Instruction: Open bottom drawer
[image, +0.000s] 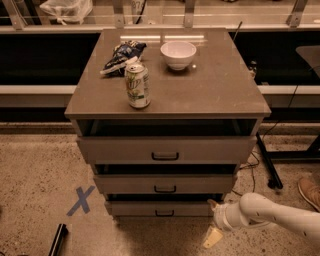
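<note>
Status: gripper (212, 221) is low, below the desk's (215, 85) front-right corner, down near floor level and just right of the drawer stack. The white arm (285, 216) comes in from the right side. Jaws are spread, one cream finger up and one down, with nothing between them. The upper fingertip (212, 204) sits right at the right end of the bottom drawer (135, 208); can't tell whether it touches. The lower fingertip (211, 238) hangs over the floor.

Bottom drawer is the lowest of three fronts under the desk's front edge. Its black pull (164, 213) is centred and well left of the gripper, with nothing on it. The front sits set back under the middle drawer (130, 184), with a dark gap above it. Can't tell if it's cracked open. The top drawer (120, 149) front also has a dark gap above it, under the desktop.

On the desk:
- soda can (137, 85) upright, left of centre, towards the front edge
- chip bag (121, 56) lying behind the can, towards the back-left corner
- white bowl (178, 54) near the back edge, about centre, apart from the bag

Floor:
- blue tape X (81, 200) out from the front-left corner
- dark bar-shaped object (58, 239) further forward of the X
- brown shoe (310, 192) far right
</note>
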